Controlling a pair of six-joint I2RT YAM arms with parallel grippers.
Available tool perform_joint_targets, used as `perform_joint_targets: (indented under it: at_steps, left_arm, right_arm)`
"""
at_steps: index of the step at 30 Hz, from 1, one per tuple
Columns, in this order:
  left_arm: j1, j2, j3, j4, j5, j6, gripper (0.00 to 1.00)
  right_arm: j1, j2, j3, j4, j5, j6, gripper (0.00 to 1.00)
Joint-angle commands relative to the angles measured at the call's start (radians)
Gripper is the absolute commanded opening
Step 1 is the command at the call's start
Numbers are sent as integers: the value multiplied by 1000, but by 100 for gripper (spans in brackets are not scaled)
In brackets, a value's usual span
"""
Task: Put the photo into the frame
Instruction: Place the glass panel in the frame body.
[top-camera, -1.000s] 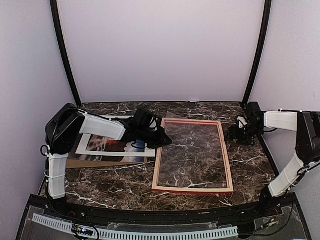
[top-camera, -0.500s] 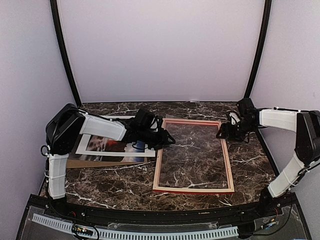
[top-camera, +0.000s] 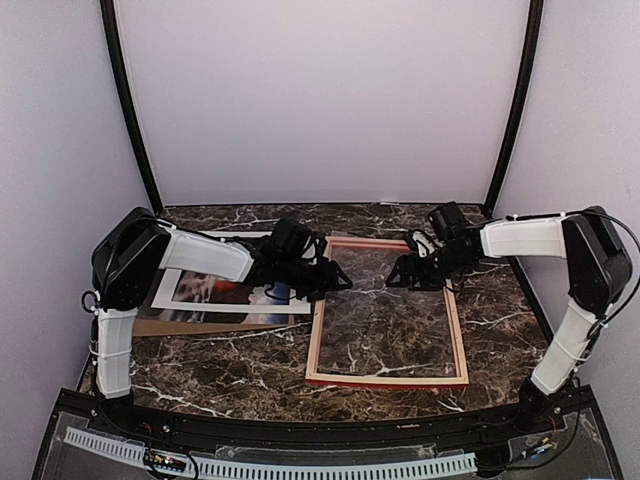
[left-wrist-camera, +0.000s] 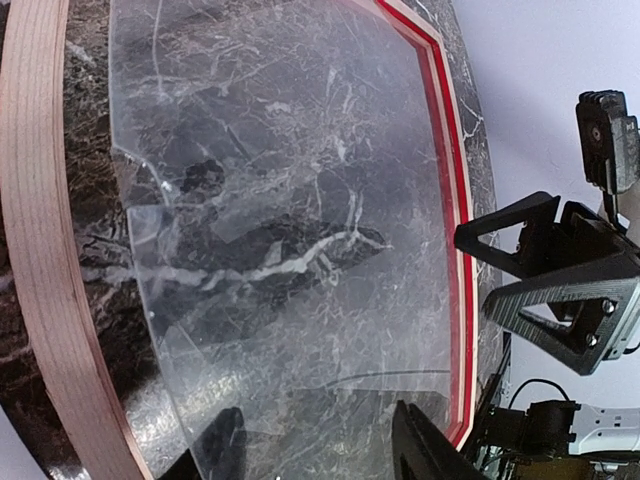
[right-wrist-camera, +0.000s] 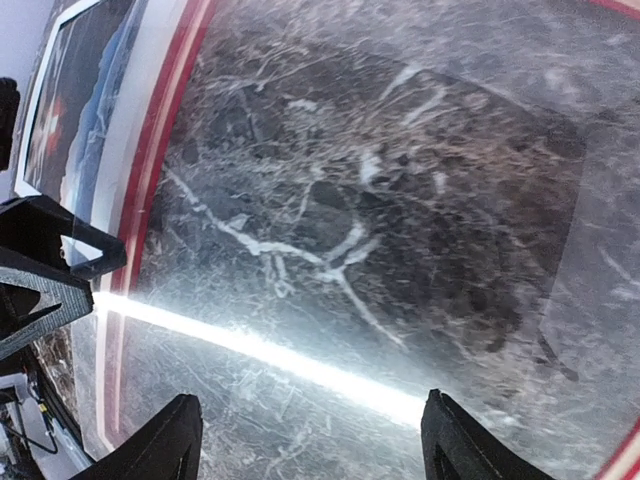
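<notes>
Two spread hands over the frame, photo off to the left.

Starting far left with the photo (top-camera: 212, 290): flat on the bench (top-camera: 230, 365), tucked under a white mat (top-camera: 172, 300) and visible only through its window, stacked on a brown cardboard board (top-camera: 160, 326), just beside the frame (top-camera: 385, 380) but outside it. Next along, the left hand (top-camera: 335, 280), stretched over the frame's upper left corner, fingers (left-wrist-camera: 222, 450) spread wide. Then the frame itself, lying flat with the pale wood side up, red showing along the inner edge in the wrist views, clear pane (top-camera: 385, 320) inside over the marble. Last, the right hand (top-camera: 398, 275), low over the upper part of the pane, fingers (right-wrist-camera: 170, 445) wide apart too, facing the left hand across the glass.
</notes>
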Motion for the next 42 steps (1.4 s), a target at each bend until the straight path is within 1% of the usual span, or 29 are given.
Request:
perform_joint_targets:
  at_steps: [1, 9, 11, 14, 24, 34, 42]
  left_arm:
    - [-14, -6, 25, -29, -18, 32, 53]
    - [-18, -8, 32, -48, -27, 48, 53]
    - [-19, -12, 41, -65, -36, 57, 54]
    - [-20, -23, 47, -82, -54, 75, 59]
    - [-19, -75, 57, -158, -124, 149, 62]
    - [-14, -132, 69, -263, -217, 237, 63]
    - [25, -208, 63, -336, -273, 313, 63]
  right_arm:
    - [55, 46, 28, 74, -59, 38, 77]
    - [84, 94, -2, 116, -71, 56, 76]
    - [84, 93, -17, 122, -69, 57, 76]
    - [83, 96, -32, 124, -66, 53, 76]
    - [84, 95, -79, 132, -59, 48, 76]
    - [84, 93, -57, 103, -48, 27, 76]
    - [82, 69, -23, 51, -15, 3, 76]
